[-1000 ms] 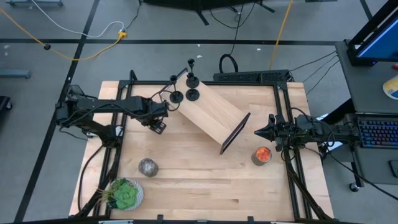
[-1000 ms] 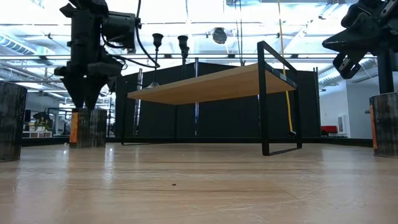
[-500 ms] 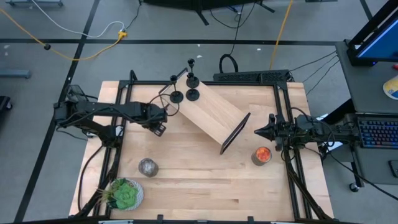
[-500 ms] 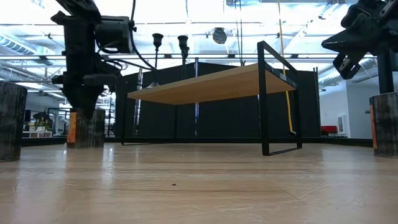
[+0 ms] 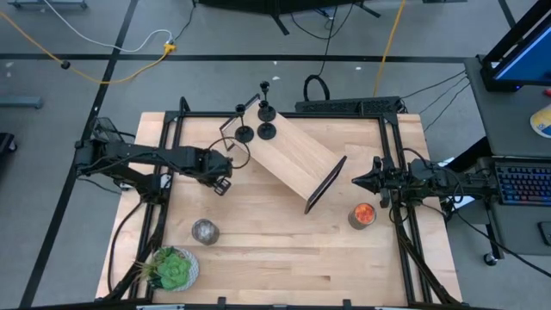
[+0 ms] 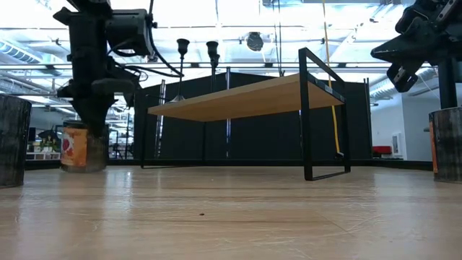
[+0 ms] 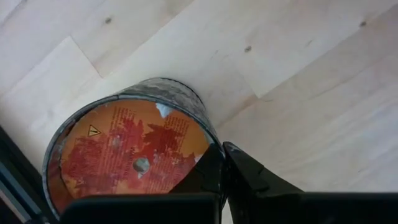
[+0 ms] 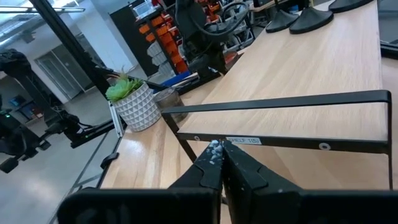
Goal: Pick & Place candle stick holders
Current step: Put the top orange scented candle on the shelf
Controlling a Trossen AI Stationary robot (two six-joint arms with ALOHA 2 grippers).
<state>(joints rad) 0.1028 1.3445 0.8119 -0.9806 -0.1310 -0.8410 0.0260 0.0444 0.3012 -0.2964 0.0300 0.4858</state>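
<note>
Where candle stick holders (image 5: 256,131) stand, shelf (image 5: 288,158).

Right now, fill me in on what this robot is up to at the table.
The three small matte black candle stick holders stand at the far end of the raised wooden shelf with black metal frame ends; neither arm holds one. The left gripper hangs over a round tin beside that shelf, jaws shut. The right gripper waits at the table's right edge, jaws also shut, near the tin with the orange-red label.
</note>
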